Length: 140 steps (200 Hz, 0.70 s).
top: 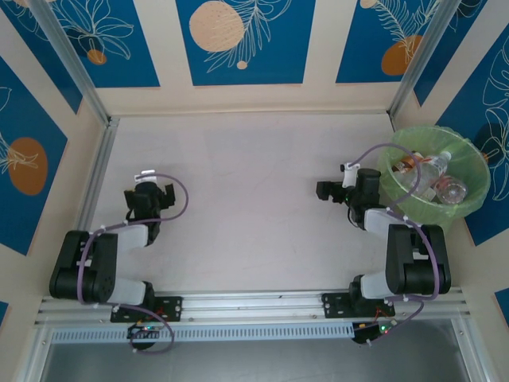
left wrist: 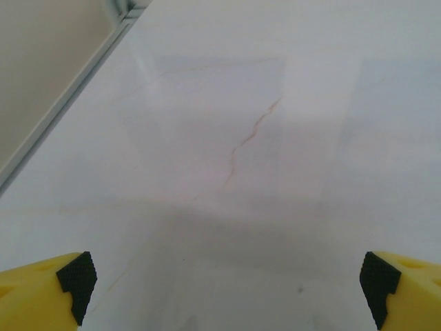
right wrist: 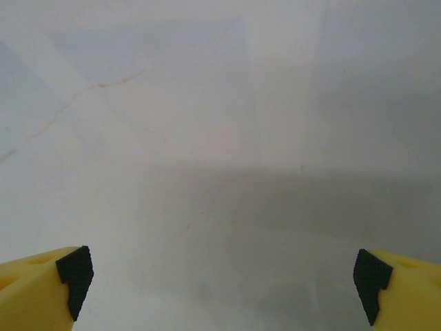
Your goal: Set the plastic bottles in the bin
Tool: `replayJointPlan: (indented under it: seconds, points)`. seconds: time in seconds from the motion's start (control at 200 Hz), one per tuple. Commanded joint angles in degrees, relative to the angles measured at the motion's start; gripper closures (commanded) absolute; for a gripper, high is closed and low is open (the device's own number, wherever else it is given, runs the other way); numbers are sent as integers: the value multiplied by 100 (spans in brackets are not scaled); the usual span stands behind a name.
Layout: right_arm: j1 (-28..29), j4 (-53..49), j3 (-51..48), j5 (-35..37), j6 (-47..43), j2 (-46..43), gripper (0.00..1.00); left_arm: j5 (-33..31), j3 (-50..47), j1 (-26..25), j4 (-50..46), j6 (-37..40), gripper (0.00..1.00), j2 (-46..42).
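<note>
Top external – worktop (top: 254,199): pale, marbled, walled in by blue wall panels (top: 238,40) printed with orange discs.
Top external – bin (top: 475,196): round, lined with a light-green bag, at the far right corner of the worktop.
Top external – plastic bottles (top: 436,169): lying inside the bin, in a heap. One clear bottle with a white cap is on top, and one shows its round base. The count cannot be read from this view.
Top external – left end effector (top: 149,191): over the left part of the worktop, well apart from the bin, holding nothing. A purple cable (top: 181,199) loops beside it.
Top external – right end effector (top: 347,191): just beside the bin on its left side, outside the rim, holding nothing.

Left wrist – left end effector (left wrist: 226,284): jaws spread wide, one at each lower corner of the view, with nothing between them.
Left wrist – pads (left wrist: 77,279): black, on yellow fingers.
Left wrist – worktop (left wrist: 310,83): bare below the jaws, with a thin brown vein (left wrist: 251,131) running across it.
Left wrist – rail (left wrist: 62,103): metal, along the left edge of the worktop.

Right wrist – right end effector (right wrist: 224,283): jaws spread wide and empty, with black pads (right wrist: 74,274) on yellow fingers.
Right wrist – worktop (right wrist: 275,89): bare below the jaws, with a faint brown vein (right wrist: 69,105) at upper left and a soft shadow band across the middle.
</note>
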Motion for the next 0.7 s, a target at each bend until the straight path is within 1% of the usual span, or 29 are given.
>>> replayJointPlan:
  seconds: [0.0, 0.025, 0.045, 0.095, 0.145, 0.18, 0.2, 0.235, 0.29, 0.33, 0.375, 0.42, 0.445, 0.695]
  points:
    - [-49, 1116, -101, -360, 135, 41, 0, 749, -201, 79, 1182, 295, 0, 204]
    - [-49, 1252, -174, -420, 162, 62, 1, 780, -219, 86, 1303, 300, 0, 279]
    - [-49, 1605, -308, -474, 186, 105, 0, 770, -220, 79, 1334, 296, 0, 370]
    - [-31, 2154, -528, -557, 125, 268, 1, 791, -198, 75, 1851, 377, 0, 766]
    - [-22, 2866, -778, -526, 122, 599, 1, 790, 7, 13, 1089, 391, 0, 570]
    - [-30, 3471, -876, -518, 264, 837, 1, 723, -61, 0, 1400, 425, 0, 677]
    - [-46, 3298, -832, -519, 253, 778, 1, 714, -66, -4, 1472, 421, 0, 701]
    - [-34, 2637, -664, -409, 190, 592, 1, 726, -28, 0, 1197, 389, 0, 605]
    - [59, 2698, -562, -87, 264, 764, 1, 707, -53, -4, 1362, 410, 0, 656]
    - [108, 2395, -502, 64, 201, 668, 1, 772, -42, 0, 1271, 413, 0, 604]
    - [118, 2580, -541, 65, 211, 722, 1, 876, 14, -3, 1185, 468, 0, 623]
    - [118, 2418, -501, 69, 193, 673, 1, 982, 40, -4, 1129, 506, 0, 620]
    - [118, 2501, -522, 69, 201, 701, 1, 1036, 52, -4, 1128, 528, 0, 635]
    - [118, 2484, -517, 71, 201, 696, 1, 1113, 114, 8, 1021, 529, 0, 644]
